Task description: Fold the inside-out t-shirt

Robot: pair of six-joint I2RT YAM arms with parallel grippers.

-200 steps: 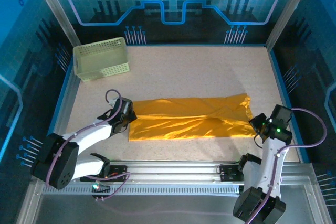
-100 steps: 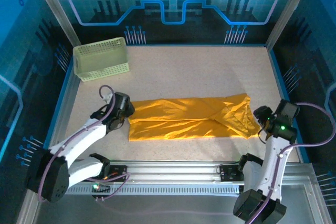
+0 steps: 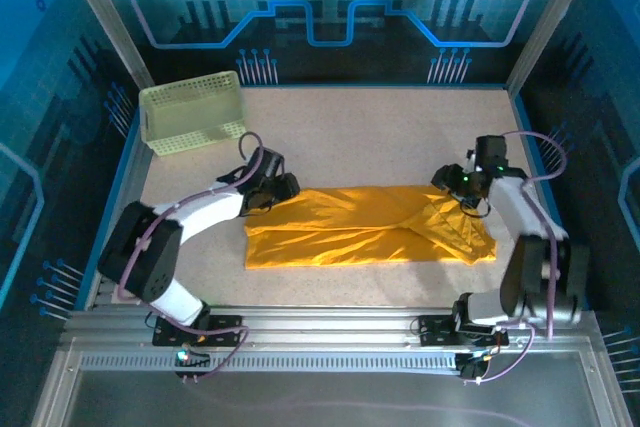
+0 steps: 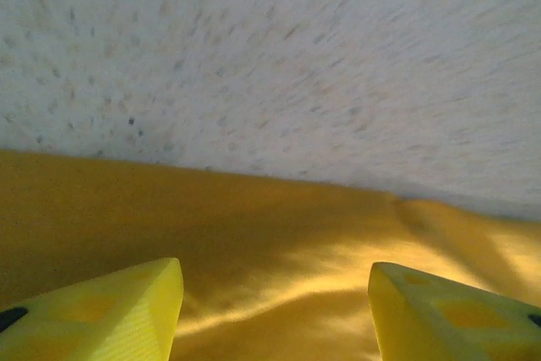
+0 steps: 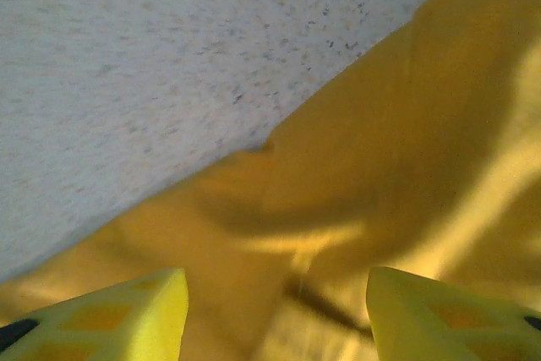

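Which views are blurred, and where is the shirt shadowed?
Top external: sharp, blue-lit walls, shirt bright with sheen. Left wrist: table smeared into streaks, shirt soft, darker toward its far edge. Right wrist: table streaked too, dark shadow band across the shirt.

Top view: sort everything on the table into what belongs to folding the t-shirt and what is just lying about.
Belongs to the job: inside-out t-shirt; left gripper and right gripper, both open at its far edge.
Lying about: pale green basket, far-left corner.
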